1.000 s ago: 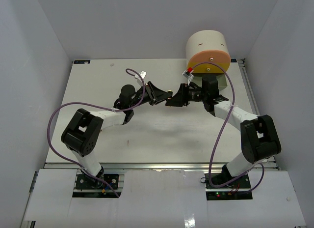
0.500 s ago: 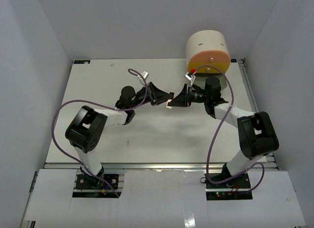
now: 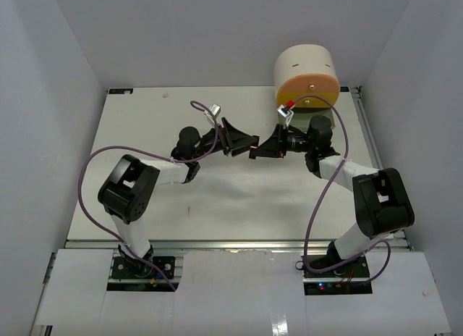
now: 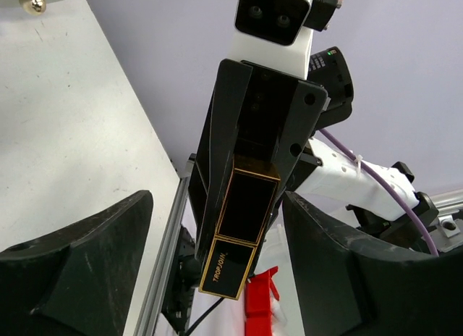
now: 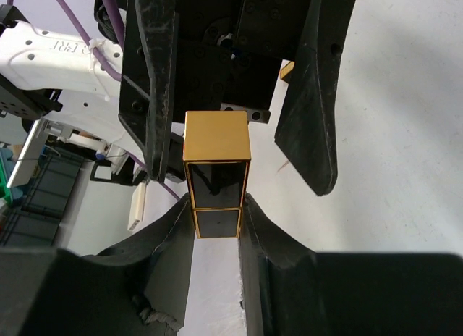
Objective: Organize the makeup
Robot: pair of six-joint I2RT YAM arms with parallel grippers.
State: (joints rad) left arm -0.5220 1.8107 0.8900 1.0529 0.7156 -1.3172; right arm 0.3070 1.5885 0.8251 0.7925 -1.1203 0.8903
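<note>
A white table [image 3: 145, 133] sits inside an enclosure of pale grey walls [image 3: 65, 75]. At its far right corner stands a round cream drawer unit [image 3: 307, 68], its orange and yellow face turned towards my arms. Both of my arms reach inward and meet nose to nose above the middle of the table, a little right of centre, with purple cables [image 3: 322, 198] looping off each one.

My right claw [image 5: 215, 206] is closed on a lipstick tube [image 5: 215, 137], a square black stick with gold edging and a shiny gold end. My two right fingers press its flat sides from left and right, gripping the lower section. The rest of the tube sticks out past my fingertips, towards my other arm. The tube is held in the air, clear of the table.

My left claw [image 4: 217, 206] is spread wide and holds nothing. Its black fingers [image 4: 79, 263] stand either side of the tube's free end, so that end lies in the space between them. There is a clear gap on one side. On the other side the finger is close to the tube, and I cannot tell whether it touches. From my left wrist camera, the tube runs lengthwise down the middle of the view, with small gold lettering on the section nearest me.
</note>
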